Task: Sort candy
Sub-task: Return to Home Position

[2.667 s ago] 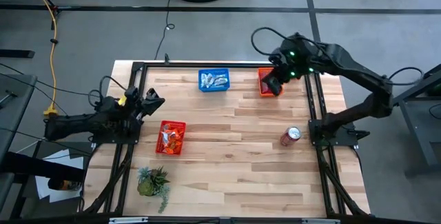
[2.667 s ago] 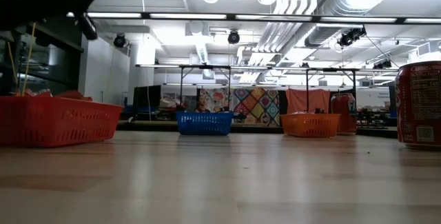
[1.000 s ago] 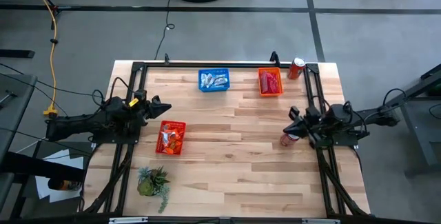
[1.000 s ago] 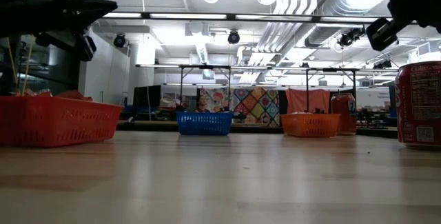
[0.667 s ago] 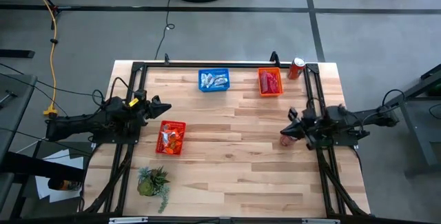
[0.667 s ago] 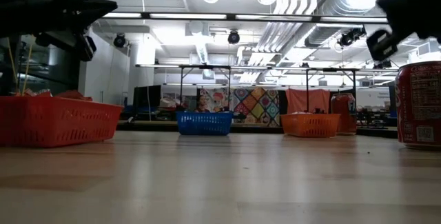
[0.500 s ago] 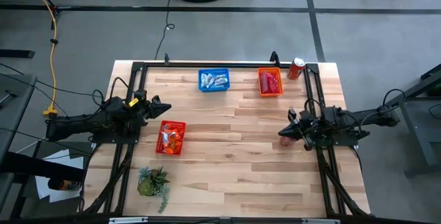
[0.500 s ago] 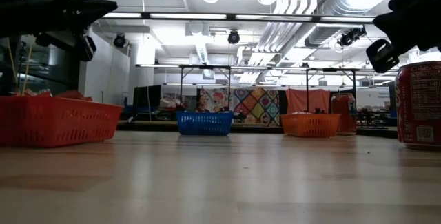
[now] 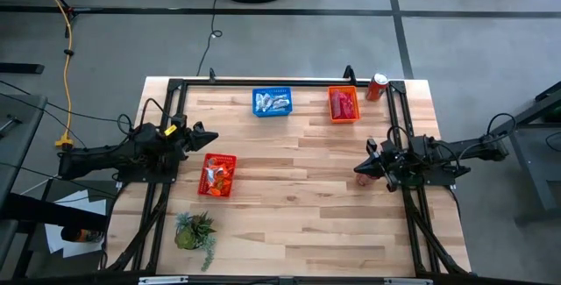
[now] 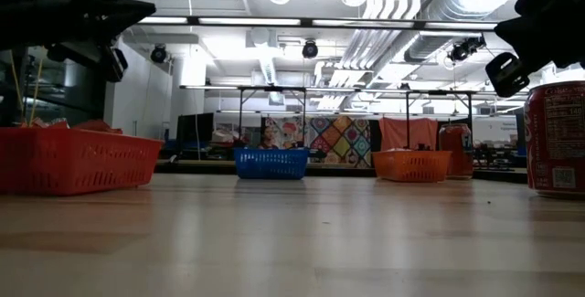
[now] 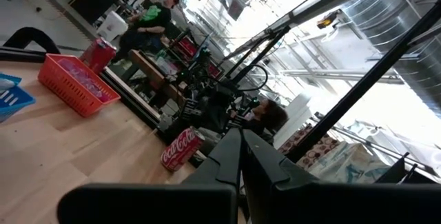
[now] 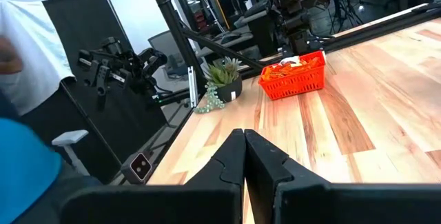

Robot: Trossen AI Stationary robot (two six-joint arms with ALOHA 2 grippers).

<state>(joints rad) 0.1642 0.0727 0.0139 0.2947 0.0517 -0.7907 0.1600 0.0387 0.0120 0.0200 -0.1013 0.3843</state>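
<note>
High view: sorting looks finished

Candy (image 9: 273, 103) lies only in baskets: blue-and-white in the blue basket (image 9: 256, 103) at 12 o'clock, red in the orange basket (image 9: 332, 106) at 1 o'clock, orange in the red basket (image 9: 219, 156) at 9 o'clock. None shows loose on the counter (image 9: 298, 197), so I judge nothing is left to sort. Left pincer (image 9: 209, 133) at 9 o'clock and right pincer (image 9: 359, 170) at 3 o'clock, near a can (image 10: 556, 137), are both clenched and empty, fingers pressed together in the wrist views.
</note>
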